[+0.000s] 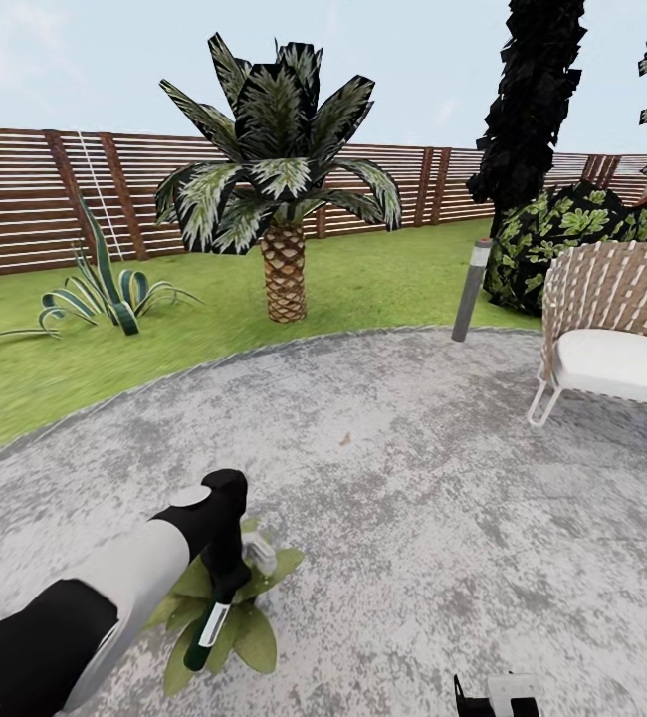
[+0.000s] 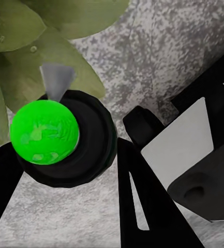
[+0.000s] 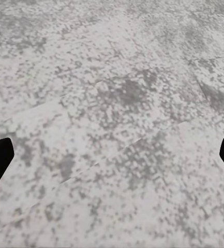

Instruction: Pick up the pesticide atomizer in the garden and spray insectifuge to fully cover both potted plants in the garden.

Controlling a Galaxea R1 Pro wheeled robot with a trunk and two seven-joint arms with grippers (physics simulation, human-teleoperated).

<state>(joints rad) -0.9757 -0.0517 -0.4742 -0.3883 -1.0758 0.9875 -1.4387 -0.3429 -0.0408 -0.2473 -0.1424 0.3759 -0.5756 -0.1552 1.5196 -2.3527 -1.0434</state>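
I have the left gripper (image 1: 226, 583) clamped on the atomizer (image 1: 207, 625), holding it right above the plant (image 1: 239, 637) on the patio (image 1: 413, 478) so spray lands on its leaves. The right gripper (image 3: 112, 155) hangs spread and empty.

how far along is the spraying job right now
Done: the pesticide atomizer is picked up, held in the left gripper.

In hand: it hangs over one potted plant on the patio, and the left wrist view shows droplets on the leaves, so spraying here seems under way. Full coverage can't be judged.

Left: finishing this plant, then spraying the second one. The right gripper is open over bare concrete.
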